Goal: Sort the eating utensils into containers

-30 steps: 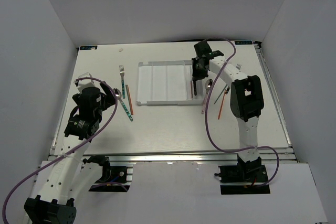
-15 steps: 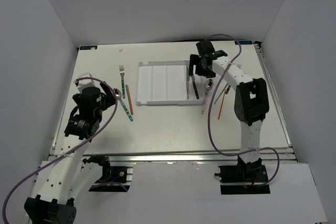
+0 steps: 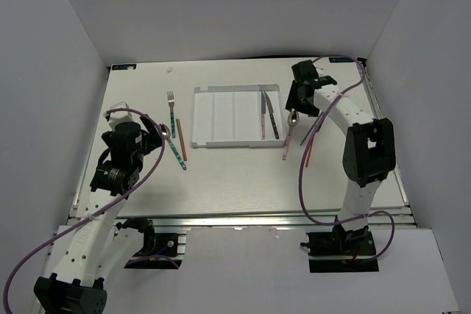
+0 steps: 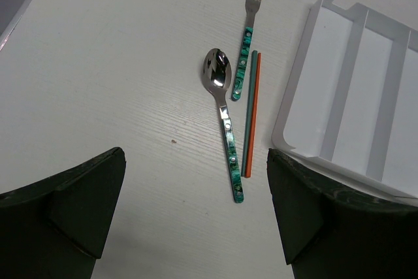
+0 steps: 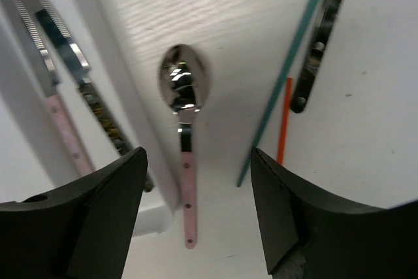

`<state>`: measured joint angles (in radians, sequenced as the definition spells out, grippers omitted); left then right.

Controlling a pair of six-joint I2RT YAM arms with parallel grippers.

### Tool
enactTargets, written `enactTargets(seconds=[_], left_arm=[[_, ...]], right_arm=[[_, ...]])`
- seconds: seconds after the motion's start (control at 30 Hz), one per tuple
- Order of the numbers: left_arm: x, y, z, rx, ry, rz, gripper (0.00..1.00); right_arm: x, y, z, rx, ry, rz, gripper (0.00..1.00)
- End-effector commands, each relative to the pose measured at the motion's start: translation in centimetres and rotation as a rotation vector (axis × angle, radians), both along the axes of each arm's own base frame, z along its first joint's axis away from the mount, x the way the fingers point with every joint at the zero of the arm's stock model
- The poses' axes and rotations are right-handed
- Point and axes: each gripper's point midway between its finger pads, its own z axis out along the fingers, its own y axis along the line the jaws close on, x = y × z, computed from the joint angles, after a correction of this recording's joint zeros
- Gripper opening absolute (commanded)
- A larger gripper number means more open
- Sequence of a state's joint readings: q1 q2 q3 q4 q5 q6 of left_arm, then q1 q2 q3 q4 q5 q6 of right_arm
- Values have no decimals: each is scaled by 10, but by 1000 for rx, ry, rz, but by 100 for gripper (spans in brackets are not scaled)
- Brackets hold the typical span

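Since one second ago, the right end effector (image 5: 197,174) has left the tray (image 3: 221,117) and gone to the right. It now hangs over the pink-handled spoon (image 5: 183,93), with its jaws wide apart and nothing between them. The spoon lies flat on the table (image 3: 221,182), just beside the right wall of the tray. A teal chopstick (image 5: 287,76) and an orange chopstick (image 5: 283,122) lie near it on the other side.

I judge the spoon to be light and stiff, with a smooth bowl that may slip. A grip across the middle of the pink handle looks better to me, with the fingers low against the table.

In the rightmost compartment there are a dark-handled knife (image 3: 273,119) and a pink-handled utensil (image 3: 263,114). Far on the left, the left end effector (image 4: 196,161) is also wide and empty, above a teal spoon (image 4: 225,115) and a teal fork (image 4: 248,37).
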<state>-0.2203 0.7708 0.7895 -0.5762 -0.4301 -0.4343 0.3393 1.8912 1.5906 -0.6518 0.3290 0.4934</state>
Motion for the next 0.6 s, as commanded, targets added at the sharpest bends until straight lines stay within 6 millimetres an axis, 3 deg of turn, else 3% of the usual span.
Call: enactTargets(seconds=[0.0, 0.03, 0.13, 0.2, 0.33, 0.43, 0.47, 0.57], left_arm=[[-2, 0, 1, 1, -3, 0, 98], [-2, -1, 0, 0, -3, -3, 98], [-2, -1, 0, 0, -3, -4, 98], [-2, -2, 0, -1, -1, -7, 98], [-2, -2, -1, 0, 0, -7, 98], [-2, -3, 0, -1, -3, -10, 98], [-2, -3, 0, -1, 0, -10, 98], [-1, -4, -1, -1, 3, -16, 98]], right_arm=[[-10, -34, -1, -30, 11, -134, 69], [-16, -39, -10, -50, 27, -143, 67], [-18, -46, -18, -67, 32, -150, 47], [-23, -50, -25, -88, 51, -160, 44], [-36, -61, -40, -132, 85, -179, 42], [-54, -70, -46, -157, 109, -200, 40], [-68, -74, -57, -167, 137, -200, 40], [-78, -71, -58, -130, 111, -176, 41]])
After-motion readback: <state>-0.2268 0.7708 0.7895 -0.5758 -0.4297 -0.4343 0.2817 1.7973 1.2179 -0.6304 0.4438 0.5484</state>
